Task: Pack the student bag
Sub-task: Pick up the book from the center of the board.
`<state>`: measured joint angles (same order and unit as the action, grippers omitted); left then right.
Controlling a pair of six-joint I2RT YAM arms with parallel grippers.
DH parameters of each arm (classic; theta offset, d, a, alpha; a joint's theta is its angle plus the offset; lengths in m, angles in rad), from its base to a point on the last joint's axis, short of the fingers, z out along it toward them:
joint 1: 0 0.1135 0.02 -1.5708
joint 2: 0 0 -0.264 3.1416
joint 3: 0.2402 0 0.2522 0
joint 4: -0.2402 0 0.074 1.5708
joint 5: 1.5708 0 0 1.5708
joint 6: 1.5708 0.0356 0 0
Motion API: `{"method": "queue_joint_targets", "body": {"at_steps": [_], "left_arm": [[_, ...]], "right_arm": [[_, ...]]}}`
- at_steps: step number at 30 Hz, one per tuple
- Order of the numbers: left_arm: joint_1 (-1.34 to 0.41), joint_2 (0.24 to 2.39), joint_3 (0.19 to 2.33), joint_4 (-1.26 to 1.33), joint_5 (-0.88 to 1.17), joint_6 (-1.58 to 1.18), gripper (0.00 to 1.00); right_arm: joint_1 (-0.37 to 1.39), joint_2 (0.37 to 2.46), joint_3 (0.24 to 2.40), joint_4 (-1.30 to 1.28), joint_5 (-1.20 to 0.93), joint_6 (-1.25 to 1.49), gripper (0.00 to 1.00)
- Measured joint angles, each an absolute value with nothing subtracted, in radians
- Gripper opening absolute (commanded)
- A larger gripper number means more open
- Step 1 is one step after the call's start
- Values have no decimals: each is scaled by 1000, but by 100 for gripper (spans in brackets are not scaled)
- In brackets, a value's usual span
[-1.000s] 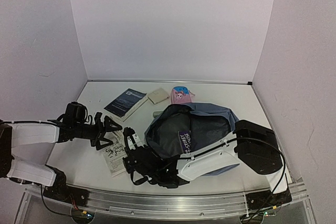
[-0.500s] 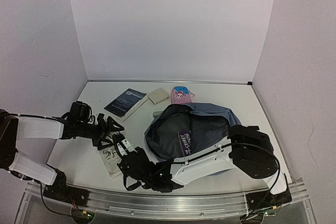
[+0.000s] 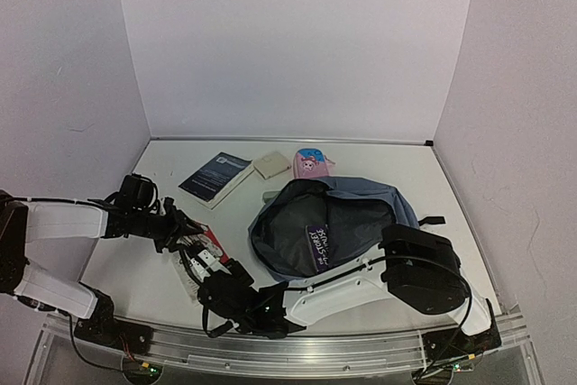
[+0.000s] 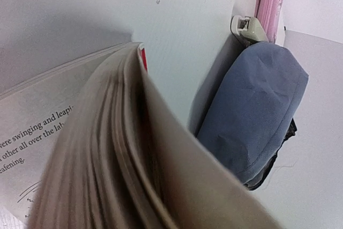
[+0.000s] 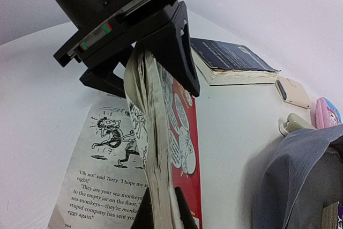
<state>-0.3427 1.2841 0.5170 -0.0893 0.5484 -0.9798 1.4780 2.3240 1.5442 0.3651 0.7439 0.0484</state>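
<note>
The student bag (image 3: 347, 223) lies open at centre right, its dark lining and a purple-covered book showing; it is also in the left wrist view (image 4: 257, 100) and the right wrist view (image 5: 300, 181). An open paperback (image 3: 210, 239) with a red cover (image 5: 185, 148) lies to its left, its block of pages standing up while one cartoon page (image 5: 102, 181) lies flat. My right gripper (image 5: 163, 212) pinches the near edge of that block (image 3: 209, 263). My left gripper (image 5: 147, 81) is closing on the far edge (image 3: 185, 230). Pages (image 4: 107, 148) fill the left wrist view and hide its fingers.
A dark blue book (image 3: 216, 178) lies at the back left, with a beige pad (image 3: 271, 165) and a pink case (image 3: 311, 162) beside it. A small pale stapler-like object (image 4: 249, 28) rests against the bag's far side. White walls enclose three sides.
My left gripper has started closing on the paperback's pages. The right gripper has shifted left and nearer, with the pages now standing upright between both.
</note>
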Motion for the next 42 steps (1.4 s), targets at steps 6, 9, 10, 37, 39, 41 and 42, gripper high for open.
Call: {"method": "queue_joint_targets", "body": {"at_steps": [6,9,10,37,39,41,42], "left_arm": [[-346,1270,517,-116,524,-995,6],[-346,1269,517,-131,511,-994,0],[-346,1269,517,-134,508,-995,0],[-348,941,523,-120,734,-740,0],[-351,943,540,-123,789,-725,0],[-357,947,563,-122,835,-709,0],[-361,948,577,-121,857,-704,0]], "right_arm": [[1481,2325,1558,343,750,31,38],[1484,2325,1565,349,765,34,72],[1486,2325,1565,349,770,35,76],[1173,1802,1237,360,50,602,98],[1122,1802,1217,370,-65,631,98],[1083,1802,1199,378,-158,657,98],[1064,1799,1189,381,-202,669,98]]}}
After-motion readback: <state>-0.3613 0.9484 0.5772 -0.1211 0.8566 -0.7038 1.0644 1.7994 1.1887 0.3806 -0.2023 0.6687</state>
